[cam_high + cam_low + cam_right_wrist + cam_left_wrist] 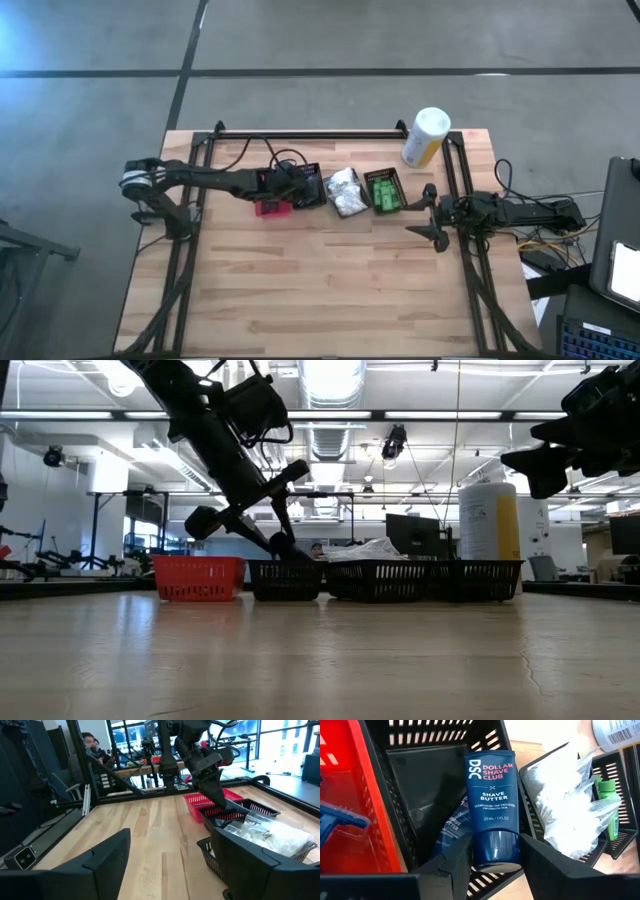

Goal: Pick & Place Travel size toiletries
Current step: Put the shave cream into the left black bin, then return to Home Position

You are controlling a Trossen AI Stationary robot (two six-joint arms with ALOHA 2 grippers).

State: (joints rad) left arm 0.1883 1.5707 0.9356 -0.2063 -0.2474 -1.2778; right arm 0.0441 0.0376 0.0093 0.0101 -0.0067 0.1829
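A dark blue shave-butter tube is held by my left gripper, cap end toward me, above a second dark tube in the black basket. My left gripper reaches slanting down into that basket, closed on the tube's cap end, with one finger on each side. Beside it stand a red basket with a blue razor, a basket of white wrapped bundles and a basket of green packets. My right gripper waits open at the table's right side. My left gripper has its fingers close against both sides of the tube's cap end, coming slanting down from the table's left. They hold it. The tube is held above the other tube.
A tall white-and-yellow canister stands at the far right behind the baskets. The four baskets sit in a row across the table's middle. Bare wood lies toward the near edge. A person sits beyond the table.
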